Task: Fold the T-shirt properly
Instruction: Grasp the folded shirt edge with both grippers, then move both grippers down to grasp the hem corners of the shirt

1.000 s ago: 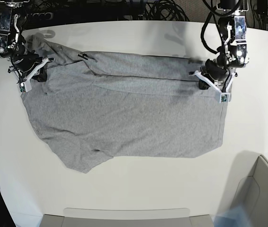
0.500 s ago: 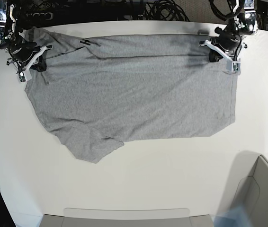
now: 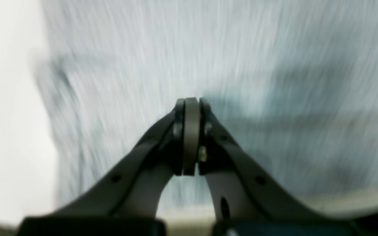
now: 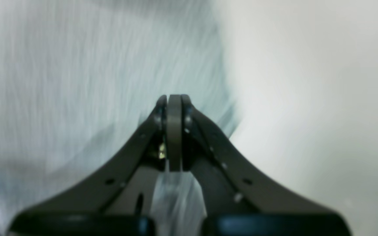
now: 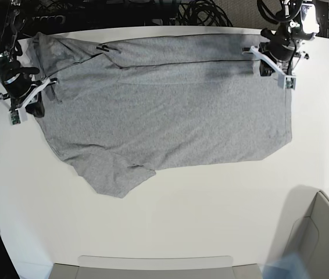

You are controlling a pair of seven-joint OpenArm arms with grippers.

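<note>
In the base view, the T-shirt [image 5: 170, 110] lies spread wide over the top half of the white table [image 5: 211, 226]. The plain grey side shows. One sleeve sticks out at the lower left. The left gripper [image 5: 275, 58] is at the upper right of the frame, above the shirt's corner. The right gripper [image 5: 28, 96] is at the far left, above the shirt's other end. I think the two arms move above the cloth before a fold. A grey bin [image 5: 321, 232] sits at the lower right. It looks to have nothing in it, but only part of it shows.

In the left wrist view, the left gripper [image 3: 191, 105] has its claws pressed together, and blurry grey shirt [image 3: 274, 65] fills the frame around them. It seems to pinch nothing.

In the right wrist view, the right gripper [image 4: 174, 101] is pressed together too. Grey cloth [image 4: 77, 65] fills the left, bare table [image 4: 307, 82] the right. A bit of cloth shows between the claws low down.
</note>
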